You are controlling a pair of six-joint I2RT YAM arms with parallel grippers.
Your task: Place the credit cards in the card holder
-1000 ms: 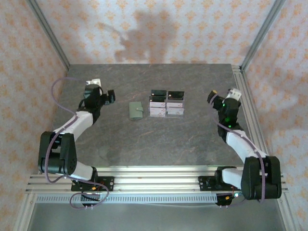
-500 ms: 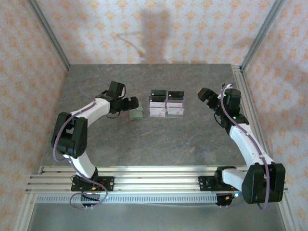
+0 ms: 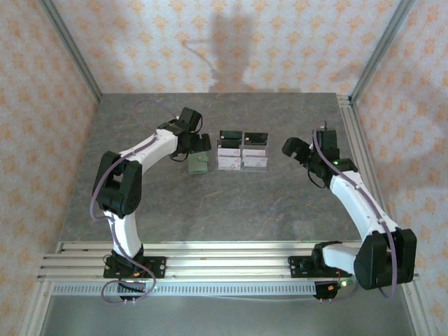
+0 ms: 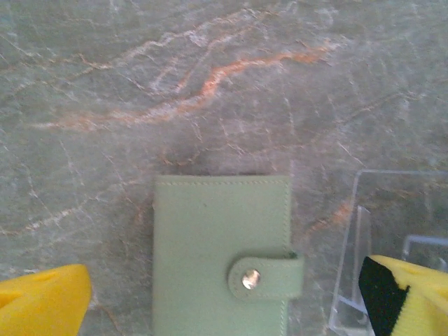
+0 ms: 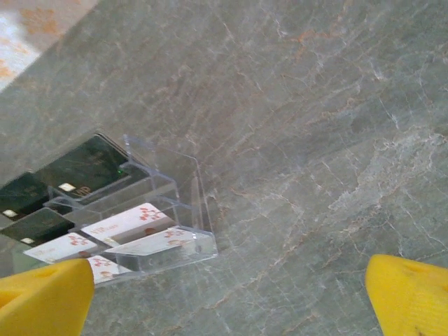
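Surface [image 3: 231, 210]: grey, veined.

Wallet [image 3: 198, 164]: lies flat and shut on the surface, near the stand [image 3: 255, 166] at its 9 o'clock, apart from it. In the left wrist view the wallet [image 4: 220, 252] shows its snap tab fastened at its 3 o'clock edge.

Cards [image 3: 229, 155]: pale, upright in the clear stand's front tiers, with dark cards behind at 12 o'clock.

Left pincer [image 3: 199, 143]: hangs over the wallet's 12 o'clock edge, jaws spread wide, holding nothing. Its yellow fingers [image 4: 42, 301] flank the wallet.

Right pincer [image 3: 292, 148]: at the stand's 3 o'clock, apart from it, jaws spread wide, empty. In its wrist view the cards [image 5: 126, 224] sit at 9 o'clock.
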